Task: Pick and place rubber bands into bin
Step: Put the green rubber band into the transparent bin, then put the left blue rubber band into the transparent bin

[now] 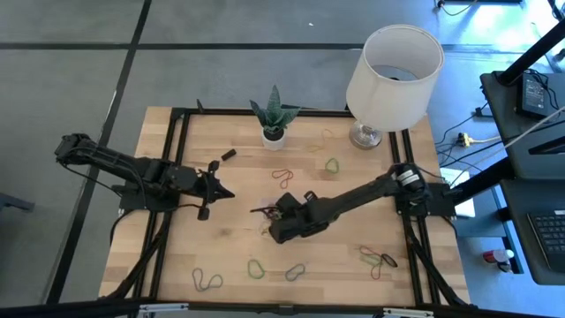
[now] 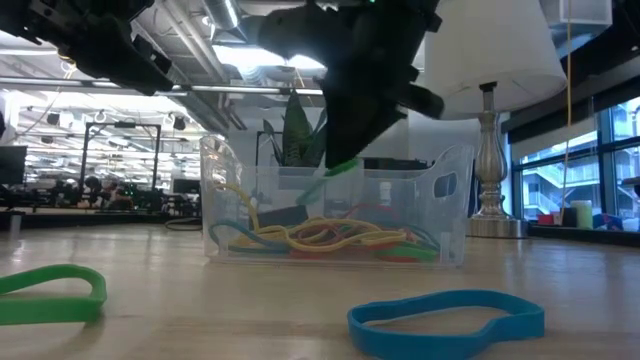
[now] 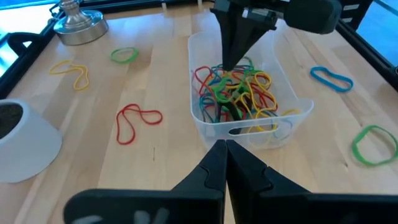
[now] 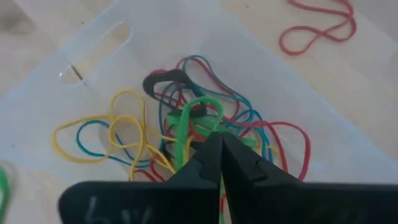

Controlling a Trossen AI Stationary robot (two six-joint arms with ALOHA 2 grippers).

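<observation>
Wooden desk (image 1: 221, 243) carries a white lamp (image 1: 393, 64) at its far right corner and a small potted plant (image 1: 274, 119) near the middle of the far edge. Clear bin (image 3: 208, 127) sits near the desk's centre, holding a tangle of rubber bands (image 3: 239, 93). Right gripper (image 4: 217, 140) hangs over the bin, fingers pressed together pinching a green band (image 4: 196, 115) that dangles into the bin. Left gripper (image 3: 225, 146) waits just beside the bin, towards the left edge, fingers pressed together, holding nothing. Loose bands lie scattered: a red one (image 3: 137, 118) near the plant, a blue one (image 2: 445, 320) and another green one (image 2: 50, 293) towards the near edge.
</observation>
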